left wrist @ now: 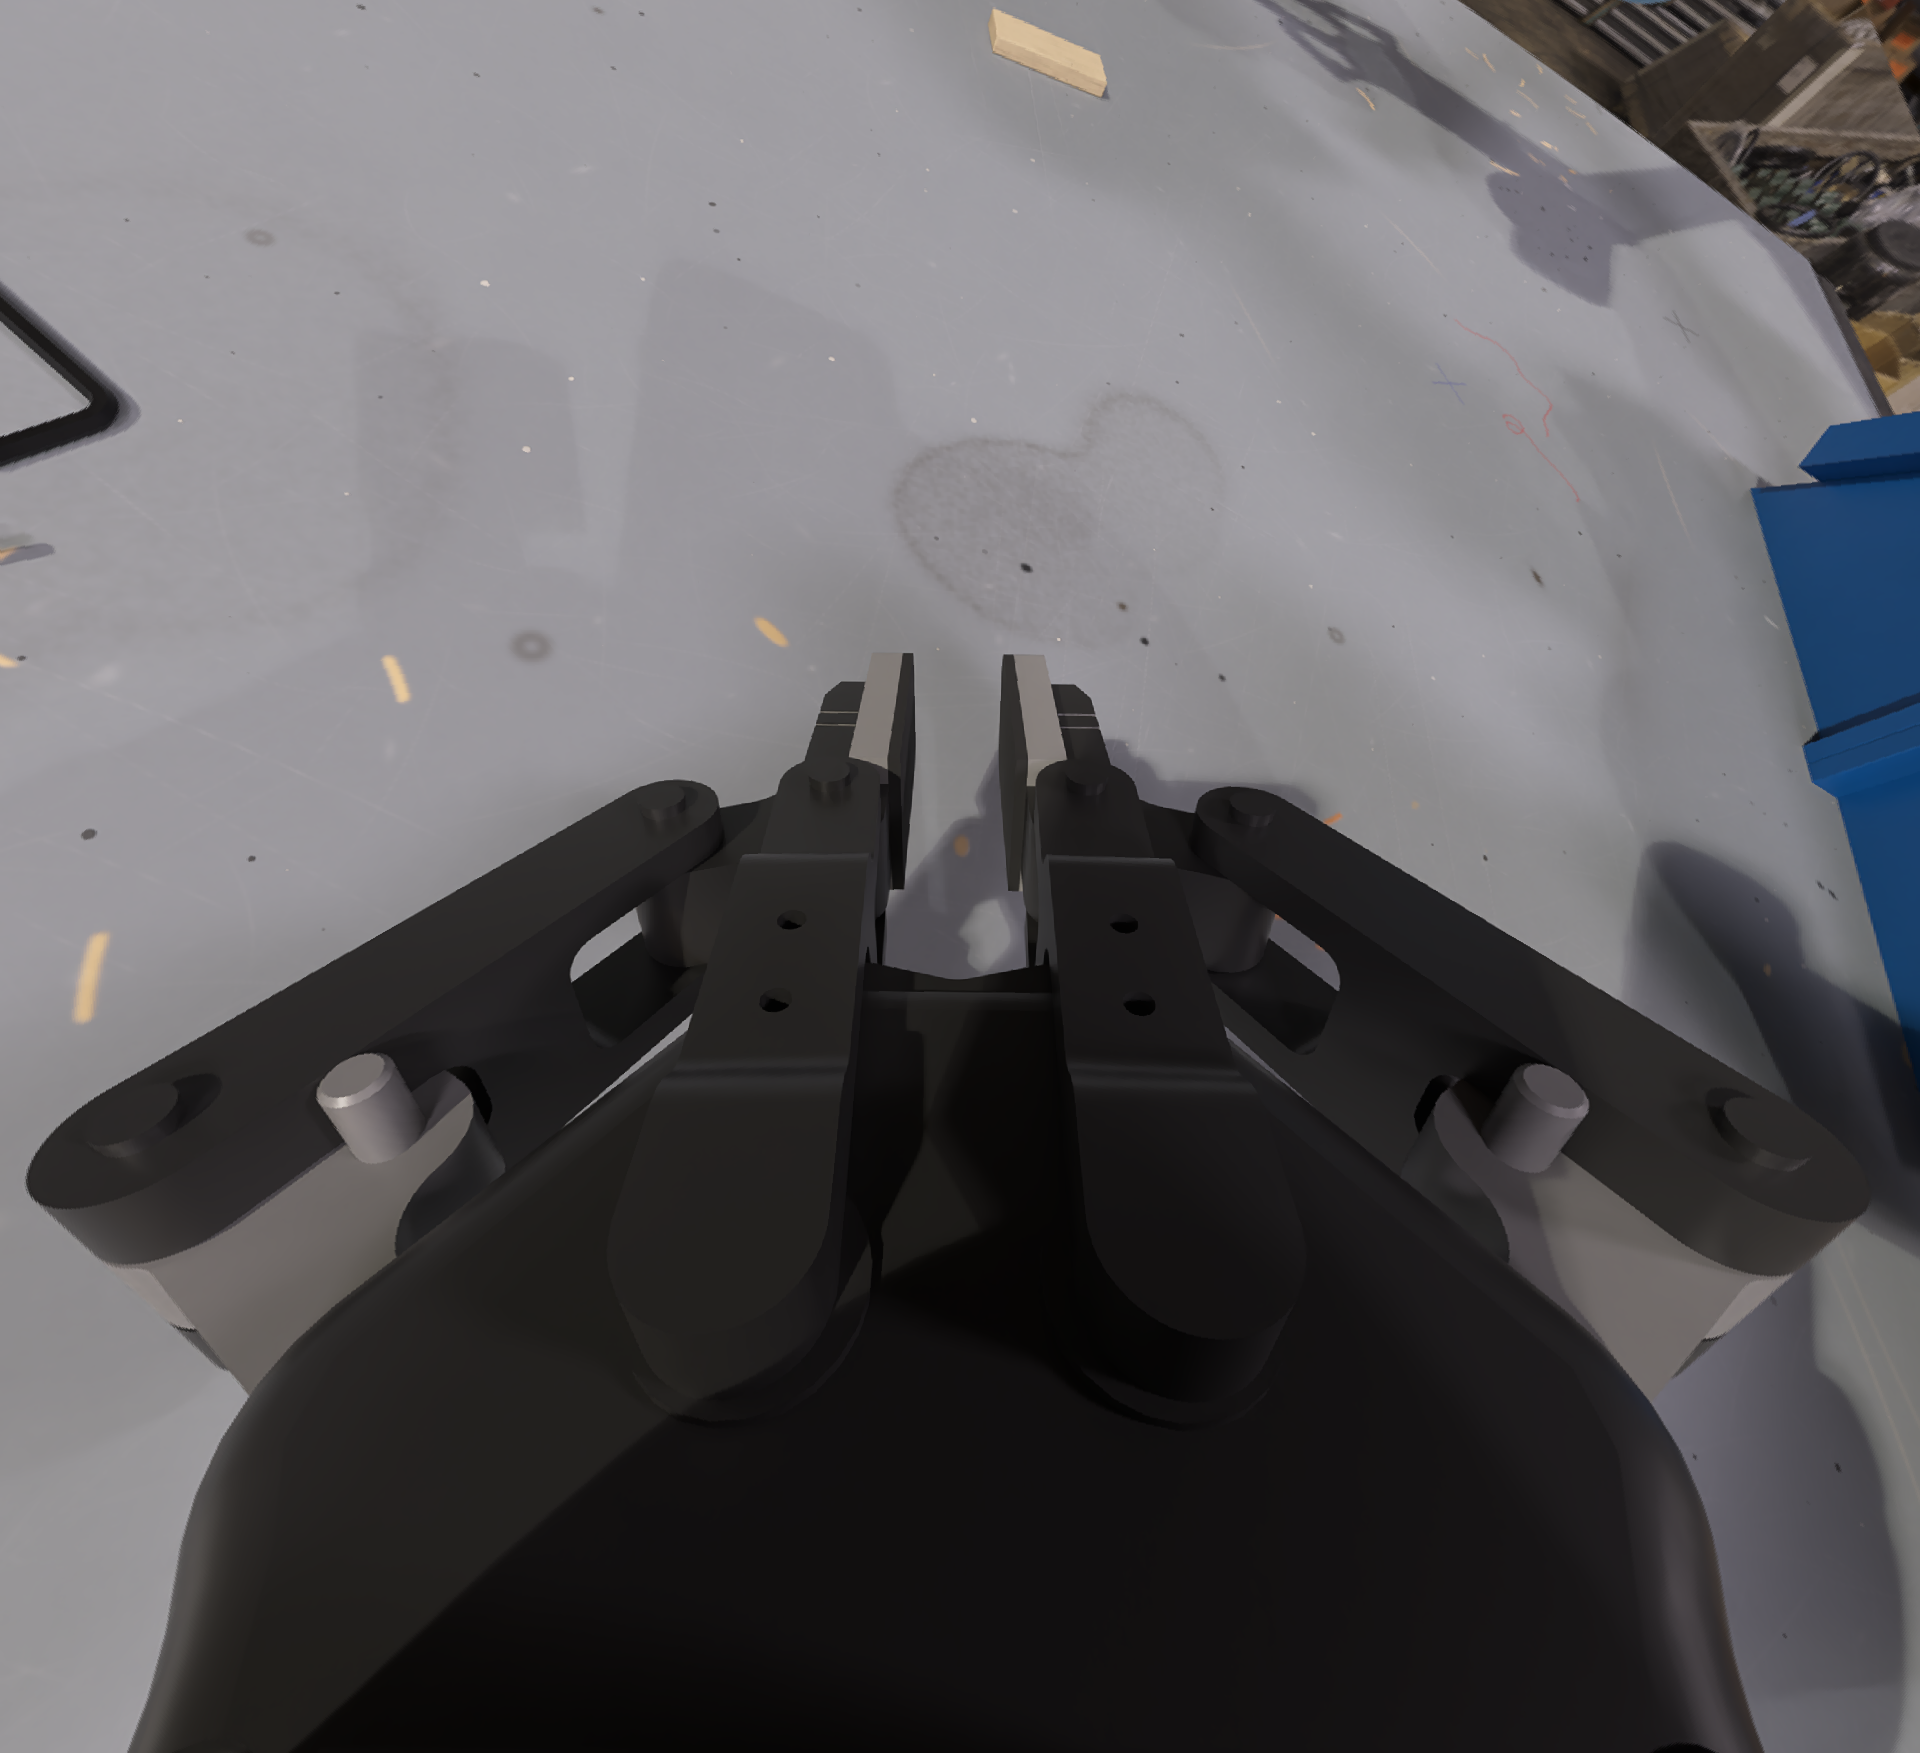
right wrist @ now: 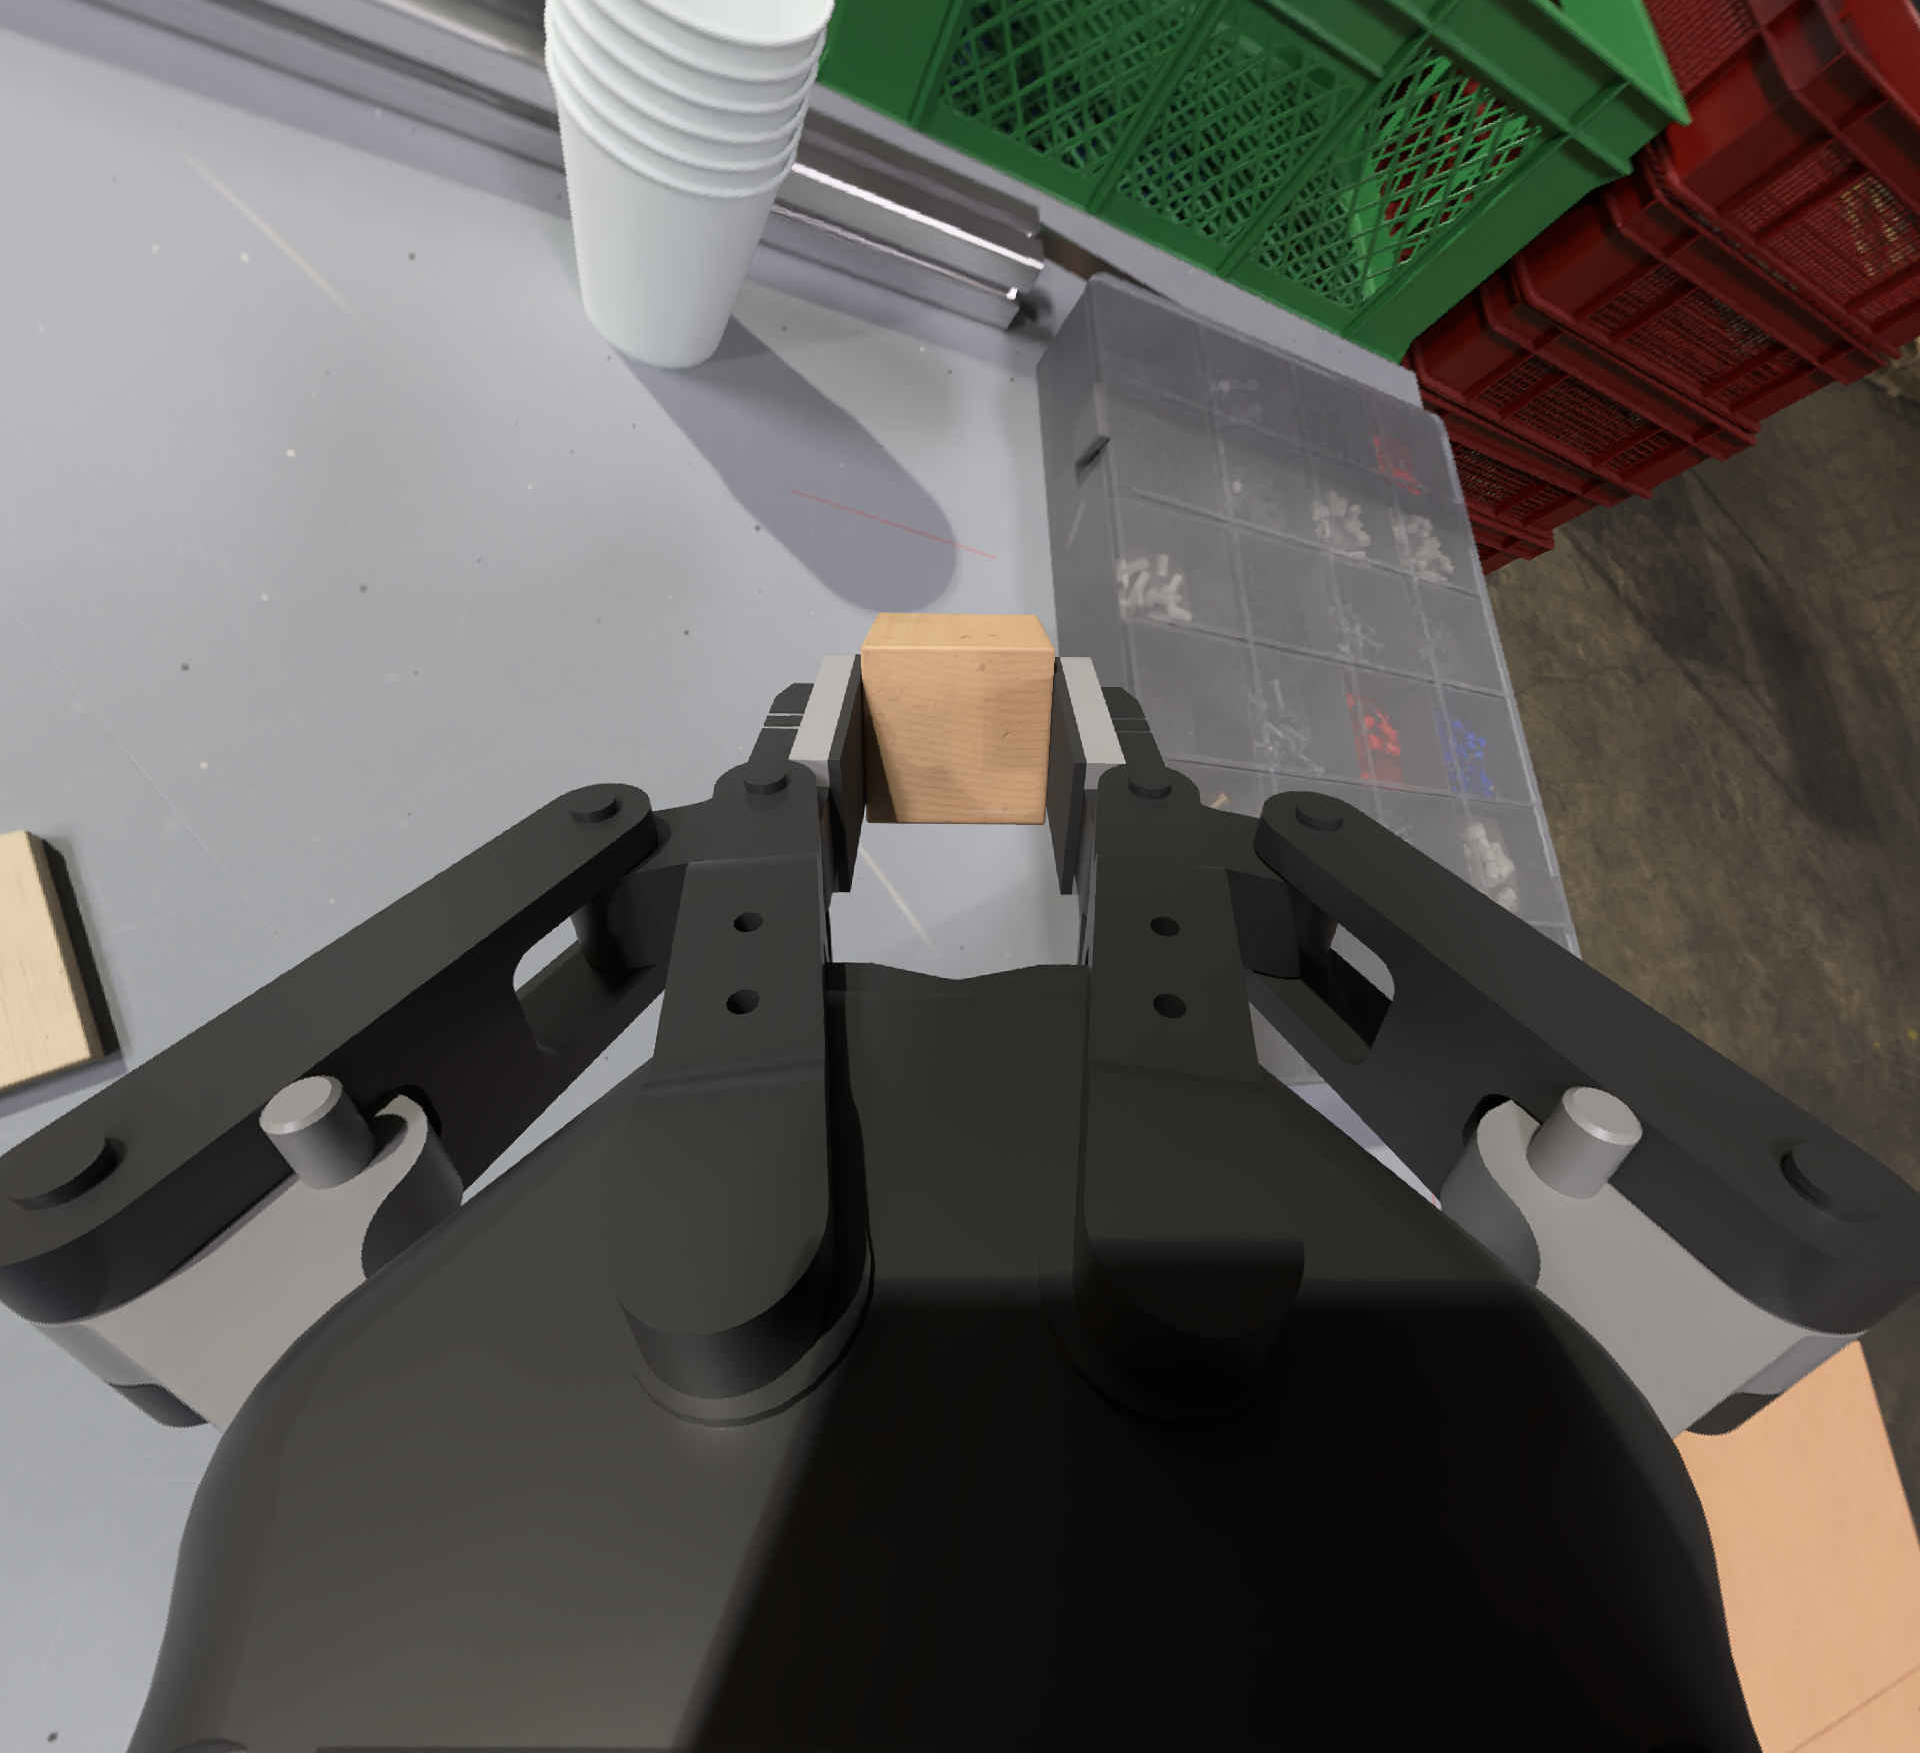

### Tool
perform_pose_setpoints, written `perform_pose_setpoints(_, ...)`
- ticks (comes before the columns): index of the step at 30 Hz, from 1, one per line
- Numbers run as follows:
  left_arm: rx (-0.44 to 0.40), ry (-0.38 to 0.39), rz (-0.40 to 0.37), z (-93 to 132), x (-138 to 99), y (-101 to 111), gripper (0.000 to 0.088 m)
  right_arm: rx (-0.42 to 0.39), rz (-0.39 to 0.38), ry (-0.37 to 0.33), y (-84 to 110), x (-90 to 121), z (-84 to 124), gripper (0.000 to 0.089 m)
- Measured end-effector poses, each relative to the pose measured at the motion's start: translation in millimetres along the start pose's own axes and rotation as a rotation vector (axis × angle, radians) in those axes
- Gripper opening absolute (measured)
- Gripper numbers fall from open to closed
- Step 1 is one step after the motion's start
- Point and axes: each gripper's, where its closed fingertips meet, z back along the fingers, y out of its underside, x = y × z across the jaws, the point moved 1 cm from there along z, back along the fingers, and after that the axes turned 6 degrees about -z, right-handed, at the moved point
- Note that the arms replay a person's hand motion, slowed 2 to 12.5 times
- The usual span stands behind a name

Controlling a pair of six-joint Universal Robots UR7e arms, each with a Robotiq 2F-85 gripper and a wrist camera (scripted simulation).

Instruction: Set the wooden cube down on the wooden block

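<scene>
My right gripper [right wrist: 956,701] is shut on the wooden cube [right wrist: 954,727], a light brown cube held between the two pads above the grey table. A flat pale wooden block [right wrist: 42,960] lies on the table at the left edge of the right wrist view, well left of the cube. The same kind of flat pale block [left wrist: 1047,53] lies far ahead in the left wrist view. My left gripper [left wrist: 958,716] is empty, its jaws a narrow gap apart, above the bare table [left wrist: 623,353].
A stack of white cups [right wrist: 675,93], a metal rail [right wrist: 312,20], a green crate [right wrist: 1247,41], red crates [right wrist: 1714,301] and a clear parts box [right wrist: 1299,612] stand beyond the cube. A blue box [left wrist: 1860,664] is at the right of the left wrist view.
</scene>
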Motion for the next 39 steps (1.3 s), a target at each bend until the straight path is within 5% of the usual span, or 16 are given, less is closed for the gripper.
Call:
perform_pose_setpoints(17, 0.002, 0.000, -0.008, 2, -1, 0, 0.0149, 0.188, 0.151, -0.068, 43.2, 41, -31, 0.0300)
perform_pose_setpoints(39, 0.010, 0.008, -0.009, -1, -2, 2, 0.0150, 0.201, -0.015, -0.219, 56.0, 76, -43, 0.0300)
